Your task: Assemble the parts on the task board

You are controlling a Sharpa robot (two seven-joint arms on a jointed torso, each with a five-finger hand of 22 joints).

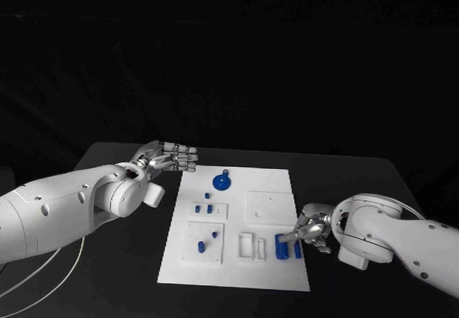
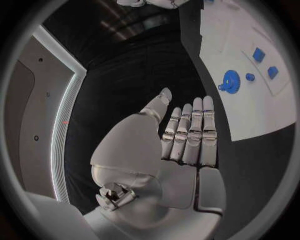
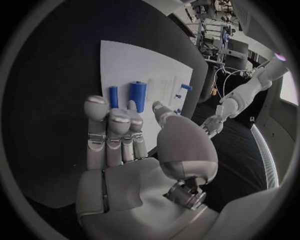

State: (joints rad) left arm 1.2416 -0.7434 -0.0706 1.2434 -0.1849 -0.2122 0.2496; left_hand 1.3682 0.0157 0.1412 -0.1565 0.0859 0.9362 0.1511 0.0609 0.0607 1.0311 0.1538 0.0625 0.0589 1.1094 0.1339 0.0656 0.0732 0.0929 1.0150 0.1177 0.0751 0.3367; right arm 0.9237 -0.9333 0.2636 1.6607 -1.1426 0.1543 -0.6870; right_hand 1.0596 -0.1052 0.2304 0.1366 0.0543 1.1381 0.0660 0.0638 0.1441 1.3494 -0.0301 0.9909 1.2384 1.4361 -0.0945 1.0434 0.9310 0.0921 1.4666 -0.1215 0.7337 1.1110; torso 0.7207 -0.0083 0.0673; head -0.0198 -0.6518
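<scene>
While both hands (image 1: 171, 157) (image 1: 313, 232) hover empty, fingers apart, blue parts (image 1: 286, 246) lie loose near the board's (image 1: 269, 181) right edge, assembly apparently barely begun.

You see a black table (image 1: 115, 281) under everything, its bare top spreading to the left, right, near and far sides. Beyond its far edge lies plain darkness. At its near left stands a cluttered rack (image 3: 215, 37).
</scene>
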